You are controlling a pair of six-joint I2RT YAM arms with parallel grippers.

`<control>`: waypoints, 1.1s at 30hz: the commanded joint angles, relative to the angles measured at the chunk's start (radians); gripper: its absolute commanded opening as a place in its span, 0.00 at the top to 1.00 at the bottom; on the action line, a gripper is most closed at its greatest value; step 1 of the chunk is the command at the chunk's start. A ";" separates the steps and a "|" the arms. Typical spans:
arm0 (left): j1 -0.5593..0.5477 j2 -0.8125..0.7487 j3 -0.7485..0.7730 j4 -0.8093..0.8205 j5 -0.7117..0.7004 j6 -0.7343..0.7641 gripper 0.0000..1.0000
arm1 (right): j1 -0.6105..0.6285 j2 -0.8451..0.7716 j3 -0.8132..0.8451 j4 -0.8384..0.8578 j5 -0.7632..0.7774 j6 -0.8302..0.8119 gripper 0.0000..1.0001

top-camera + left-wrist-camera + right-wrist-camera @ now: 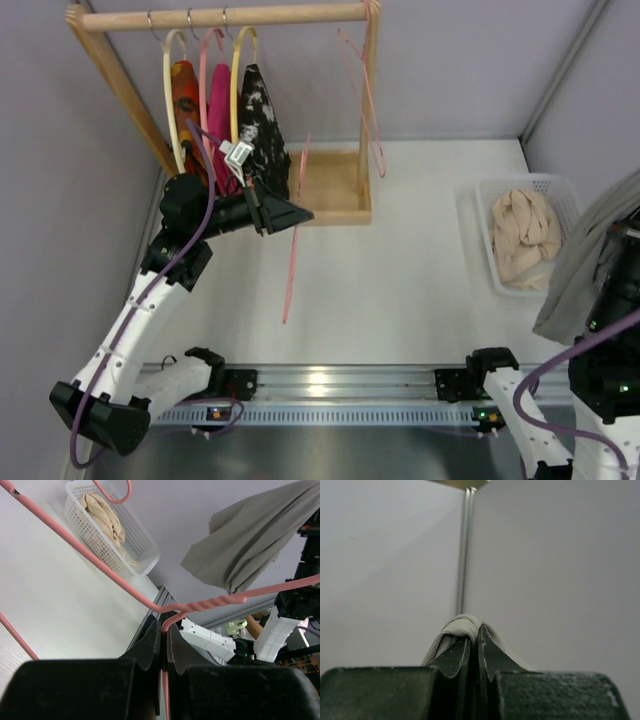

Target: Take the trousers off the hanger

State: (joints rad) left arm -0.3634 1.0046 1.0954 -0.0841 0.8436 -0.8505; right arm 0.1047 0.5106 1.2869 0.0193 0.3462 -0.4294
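My left gripper (292, 215) is shut on the thin pink hanger (290, 270) and holds it above the table in front of the rack. In the left wrist view the fingers (152, 640) pinch the hanger's wire (100, 565) near its twisted neck. The hanger is bare. My right gripper (474, 642) is shut on a fold of the grey trousers (462, 625). It holds them in the air at the far right, clear of the hanger. The trousers hang down over the right arm in the top view (585, 255) and show in the left wrist view (250, 545).
A wooden rack (230, 16) at the back holds cream and pink looped hangers with orange, magenta and black-and-white garments (262, 120). Another thin pink hanger (362, 90) hangs at its right post. A white basket (482, 225) with beige cloth (522, 232) stands at the right.
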 commanded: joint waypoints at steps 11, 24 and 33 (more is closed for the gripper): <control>-0.006 -0.038 0.012 0.108 -0.015 -0.030 1.00 | -0.220 0.088 -0.244 0.105 0.169 0.011 1.00; -0.006 -0.077 -0.017 0.124 -0.018 -0.015 1.00 | -0.270 0.220 -0.371 0.255 0.111 -0.057 1.00; -0.008 -0.057 -0.014 0.129 -0.014 -0.013 1.00 | -0.364 0.365 -0.534 0.329 0.005 -0.013 1.00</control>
State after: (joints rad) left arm -0.3660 0.9508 1.0832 -0.0395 0.8288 -0.8829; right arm -0.2268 0.8093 0.7586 0.2188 0.4339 -0.4732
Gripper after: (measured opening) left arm 0.056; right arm 0.027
